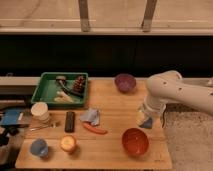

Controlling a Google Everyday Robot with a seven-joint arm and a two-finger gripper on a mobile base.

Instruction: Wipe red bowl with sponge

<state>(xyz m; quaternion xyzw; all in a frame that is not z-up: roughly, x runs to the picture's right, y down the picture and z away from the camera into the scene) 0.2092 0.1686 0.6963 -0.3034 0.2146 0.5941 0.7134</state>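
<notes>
The red bowl [135, 141] sits on the wooden table [110, 105] near its front right corner. My gripper [145, 116] hangs from the white arm [172, 90] at the right side of the table. It is just behind and slightly right of the red bowl, above it. It is shut on a yellow and blue sponge [145, 122], which hangs well above the table by the bowl's far rim.
A purple bowl [125, 82] stands at the back. A green tray [62, 89] with several items is back left. A blue cloth [91, 116], red utensil [95, 130], black remote [70, 121], white container [40, 111], orange cup [68, 144] and blue cup [39, 147] lie left of the bowl.
</notes>
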